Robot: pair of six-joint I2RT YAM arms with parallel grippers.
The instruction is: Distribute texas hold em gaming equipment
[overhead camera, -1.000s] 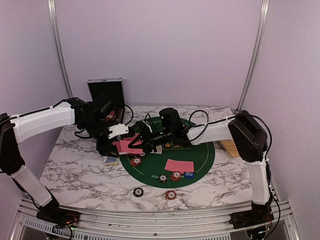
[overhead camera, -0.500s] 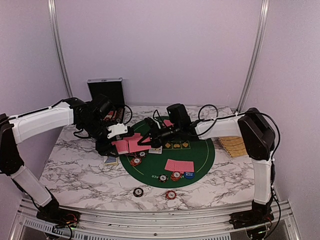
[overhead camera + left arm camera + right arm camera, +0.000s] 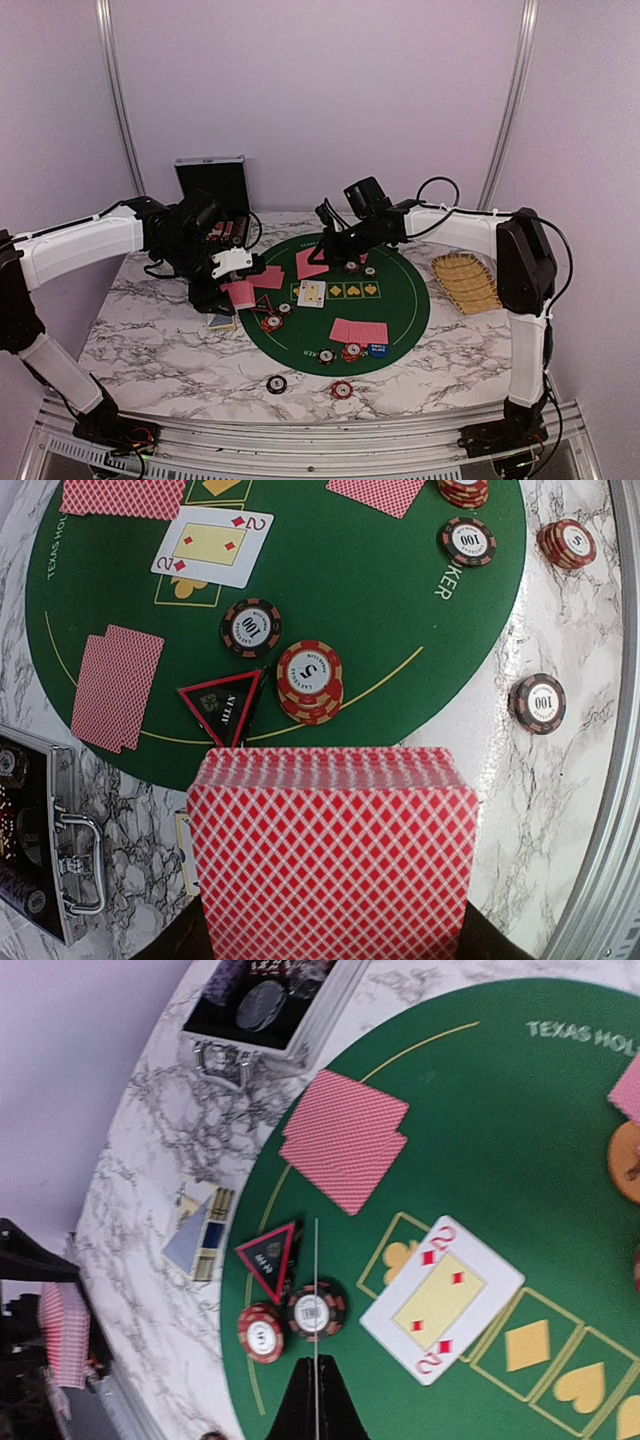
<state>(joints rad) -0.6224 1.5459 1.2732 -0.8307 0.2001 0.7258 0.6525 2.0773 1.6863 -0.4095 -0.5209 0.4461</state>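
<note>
My left gripper (image 3: 330, 925) (image 3: 234, 283) is shut on a deck of pink-red-backed cards (image 3: 330, 850), held above the mat's left edge. My right gripper (image 3: 316, 1385) (image 3: 328, 240) is shut on a single card (image 3: 310, 263), which the right wrist view shows edge-on as a thin line (image 3: 316, 1290). It hangs over the far part of the green mat (image 3: 405, 305). On the mat lie a face-up two of diamonds (image 3: 212, 546), two face-down pairs (image 3: 117, 686) (image 3: 358, 331), a red chip stack (image 3: 310, 680), a black chip (image 3: 250, 628) and a triangular marker (image 3: 225, 702).
The open black case (image 3: 212, 195) stands at the back left, and the straw basket (image 3: 466, 281) sits right of the mat. Two chip stacks (image 3: 277, 384) (image 3: 342, 389) rest on the marble near the front edge. A small blue-and-cream card (image 3: 221, 322) lies beside the mat.
My right gripper shut as it carried one card from the deck, right and toward the far side of the mat. The left gripper kept the deck almost still.
</note>
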